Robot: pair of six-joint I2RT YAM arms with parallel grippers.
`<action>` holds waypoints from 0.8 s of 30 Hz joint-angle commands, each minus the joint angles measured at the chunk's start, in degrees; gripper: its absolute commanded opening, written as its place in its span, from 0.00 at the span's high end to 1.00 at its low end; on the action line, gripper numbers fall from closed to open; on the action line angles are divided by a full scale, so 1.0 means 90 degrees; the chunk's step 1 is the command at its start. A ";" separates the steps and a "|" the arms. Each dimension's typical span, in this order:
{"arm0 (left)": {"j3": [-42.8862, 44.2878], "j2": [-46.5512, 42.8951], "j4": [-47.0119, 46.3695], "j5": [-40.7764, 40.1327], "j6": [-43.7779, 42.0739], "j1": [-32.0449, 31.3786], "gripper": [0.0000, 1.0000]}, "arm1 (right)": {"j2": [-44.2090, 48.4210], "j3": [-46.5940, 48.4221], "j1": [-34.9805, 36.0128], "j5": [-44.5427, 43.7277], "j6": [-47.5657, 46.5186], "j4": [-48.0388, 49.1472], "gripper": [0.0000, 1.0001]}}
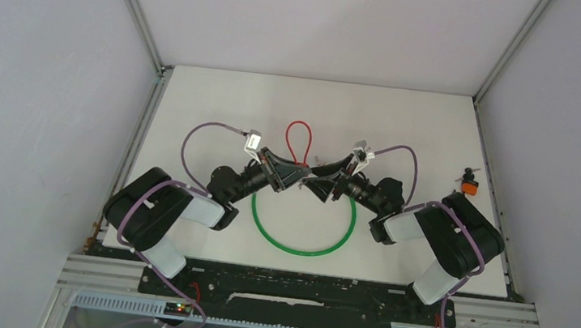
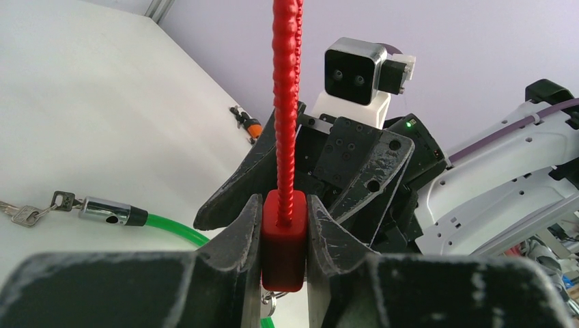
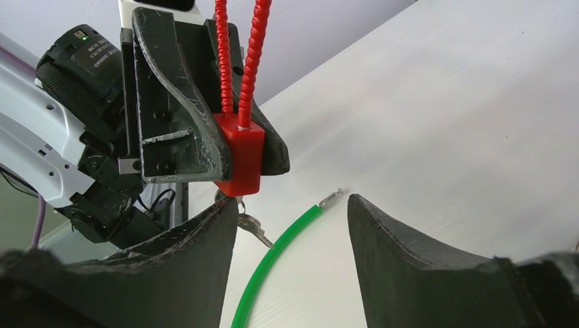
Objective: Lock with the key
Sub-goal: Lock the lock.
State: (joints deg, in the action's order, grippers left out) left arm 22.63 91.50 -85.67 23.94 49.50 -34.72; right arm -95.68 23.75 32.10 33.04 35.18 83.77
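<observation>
Well, the left gripper [image 2: 283,208] had the red lock [image 2: 283,239] pinched between its fingers. Its jaws were narrow and pressed flat against both sides of the body, holding it up off the table [image 1: 405,127] about midway across, between the two arms. The lock was a small, blocky piece of bright red plastic with rounded corners. Out of its top rose a red cable [image 1: 298,139], ribbed like a string of beads all along. In the right wrist view both ends of that cable ran into the body side by side, and from above it made a narrow loop reaching toward the far side of the table. Just under the body hung some small metal keys [image 3: 251,224], dangling over the table. Whether one of them sat in the keyhole I could not tell.

The right gripper [image 3: 290,201] faced the lock from just beside it, jaws wide and gripping nothing.

Below them a green cable [image 1: 298,250] lay curved in a ring on the table. One end finished in a bare metal pin [image 3: 330,198]. The other carried a silver barrel [image 2: 108,210] with another bunch [image 2: 27,215] of keys chained to it. A small orange piece [image 1: 469,183] sat well apart, near the right edge.
</observation>
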 commanded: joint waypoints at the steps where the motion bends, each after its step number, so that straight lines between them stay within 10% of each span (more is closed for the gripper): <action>1: 0.0168 -0.0090 -0.0628 -0.0158 -0.0156 -0.0028 1.00 | 0.0139 0.0200 0.0069 0.0328 -0.0016 0.0366 0.37; 24: -0.0114 -0.0194 -0.0628 -0.0471 -0.1616 -0.0012 0.95 | 0.0689 -0.0275 -0.0376 -0.0154 0.0032 0.0361 0.34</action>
State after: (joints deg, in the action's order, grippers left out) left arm 21.21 90.11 -85.67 17.17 39.35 -34.50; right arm -91.55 21.50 29.28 32.67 35.42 84.07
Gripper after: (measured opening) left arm 0.245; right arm 0.653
